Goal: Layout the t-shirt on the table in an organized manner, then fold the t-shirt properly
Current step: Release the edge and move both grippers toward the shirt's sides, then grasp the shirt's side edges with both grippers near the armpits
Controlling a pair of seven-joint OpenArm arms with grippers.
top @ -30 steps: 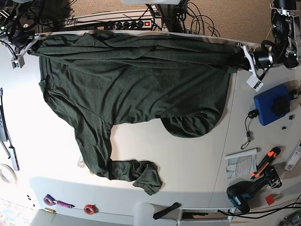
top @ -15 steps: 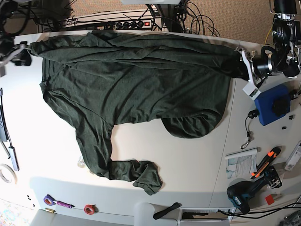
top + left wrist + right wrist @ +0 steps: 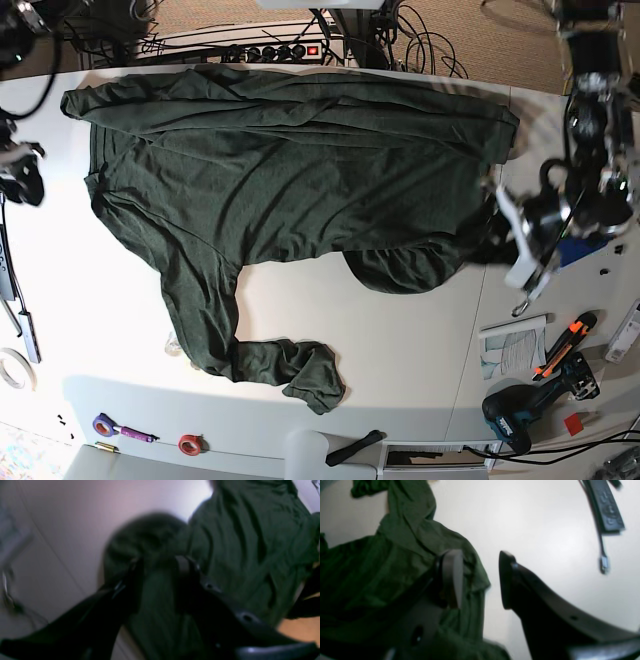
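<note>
White and seamed, the table carries the t-shirt, spread across its far half with one long sleeve trailing toward the near edge. Above the shirt's bunched lower corner, the left gripper has its jaws parted with nothing between them. Off the opposite side, the right gripper is open over the shirt's edge, holding nothing.

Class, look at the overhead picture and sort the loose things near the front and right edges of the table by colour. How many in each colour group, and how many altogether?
Green: 1, the t-shirt
Purple: 2, tape roll and marker
Red: 2, tape roll and small square
Blue: 1, box
Teal and black: 1, drill
Orange and black: 1, knife
Total: at least 10, counting a black object and a white packet
</note>
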